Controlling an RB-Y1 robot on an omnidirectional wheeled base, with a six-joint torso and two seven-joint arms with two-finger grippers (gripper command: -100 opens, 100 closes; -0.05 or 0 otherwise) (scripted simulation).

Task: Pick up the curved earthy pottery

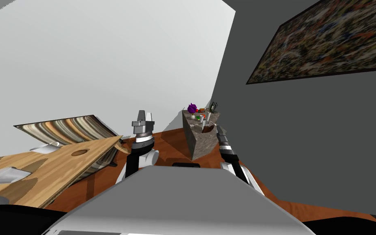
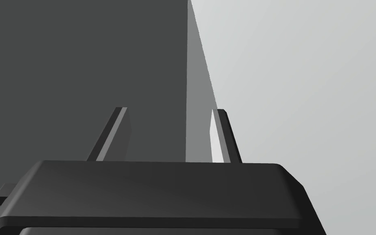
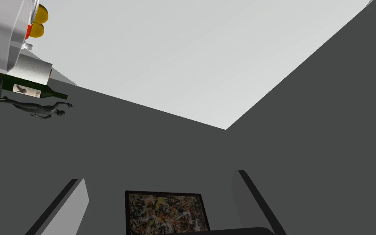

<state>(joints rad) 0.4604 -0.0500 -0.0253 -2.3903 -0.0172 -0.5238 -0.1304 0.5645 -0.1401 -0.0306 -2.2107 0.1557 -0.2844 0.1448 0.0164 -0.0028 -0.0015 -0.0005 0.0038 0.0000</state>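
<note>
Curved brown pottery (image 1: 208, 129) sat on the near end of a stone-grey counter (image 1: 201, 149), among small white pieces. A purple item (image 1: 191, 108) stood at the far end. Right pincer (image 3: 160, 177) was spread wide and empty, its arm up beside the counter edge, near the pottery. A dark bottle (image 3: 32, 92) and a grey figurine (image 3: 36, 108) were on the counter. Left pincer (image 1: 144, 116) was raised, well apart from the counter, fingers parted, holding nothing.
</note>
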